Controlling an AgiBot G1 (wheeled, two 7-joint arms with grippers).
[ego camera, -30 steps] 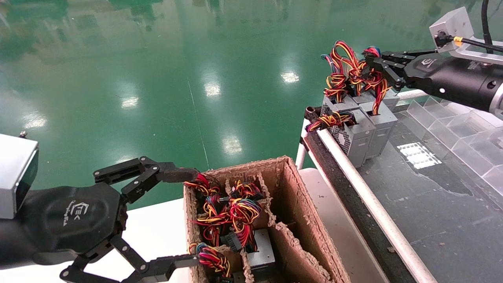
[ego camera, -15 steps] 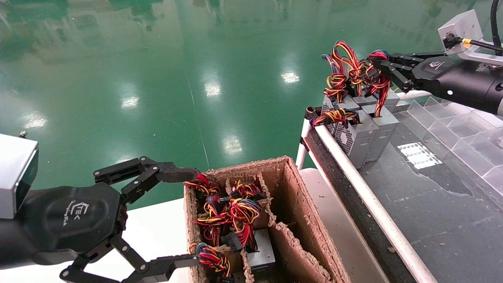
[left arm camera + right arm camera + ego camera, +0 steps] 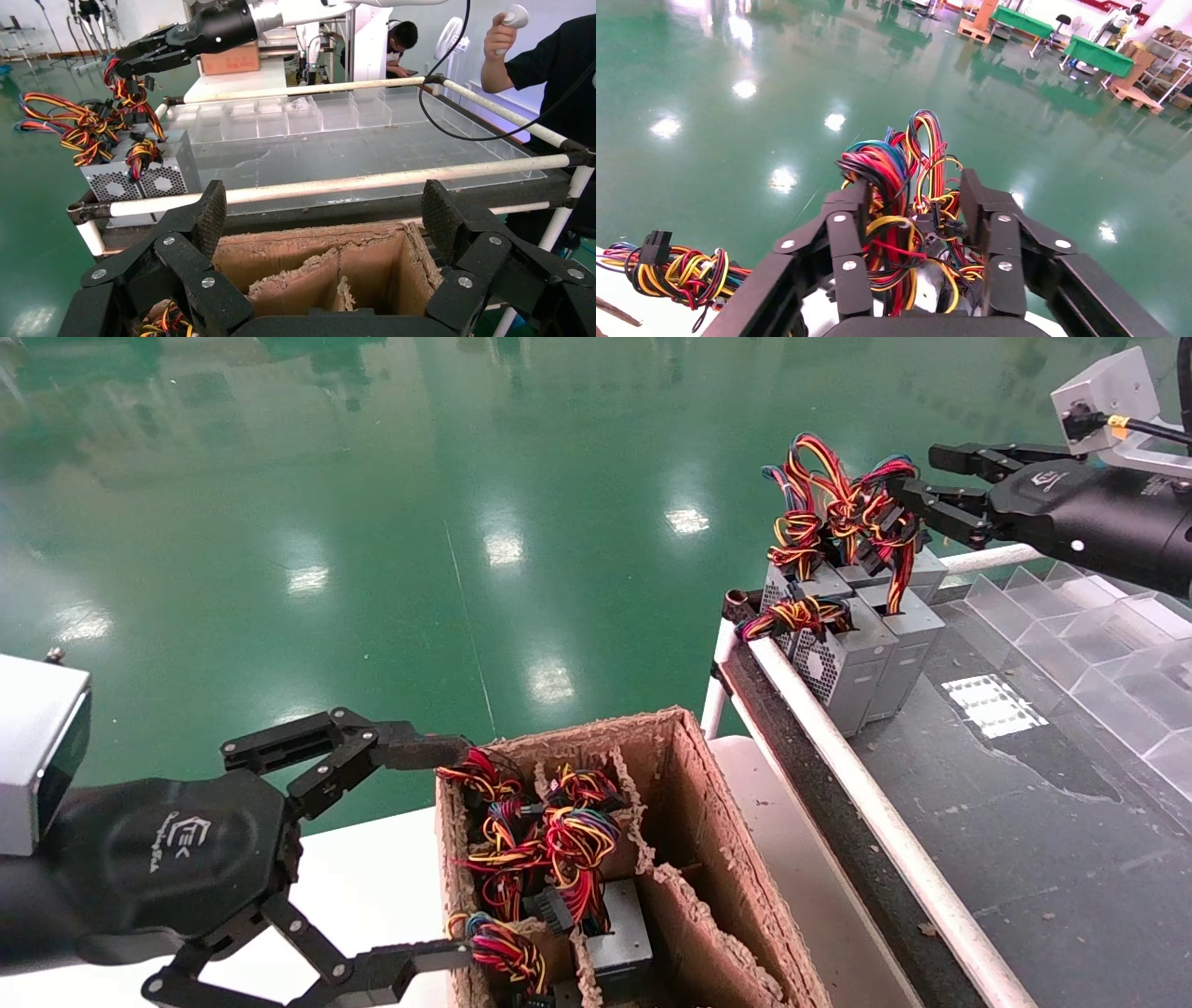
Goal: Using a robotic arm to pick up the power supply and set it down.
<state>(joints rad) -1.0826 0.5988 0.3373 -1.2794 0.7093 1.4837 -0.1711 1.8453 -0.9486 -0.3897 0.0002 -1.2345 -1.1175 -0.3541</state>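
right gripper [image 3: 917, 477] jaws standing apart, not clamping anything, fingers sitting either side of the upstanding wire bundle [image 3: 838, 514] at the far corner of the dark table [image 3: 1024, 822]. in the right wrist view the red, yellow and black wires [image 3: 905, 210] are lying between the two fingers [image 3: 845, 239], contact unclear. the power supply [image 3: 899, 626] is standing upright below the jaws, among a tight group of grey boxes beside the white rail [image 3: 838, 756]. left gripper [image 3: 410, 850] is hovering wide open over the near end of the cardboard box [image 3: 689, 775], holding nothing; more wired units [image 3: 559, 840] are sitting in the box compartments. clear dividers [image 3: 1099, 635] are lying on the table near the right arm.
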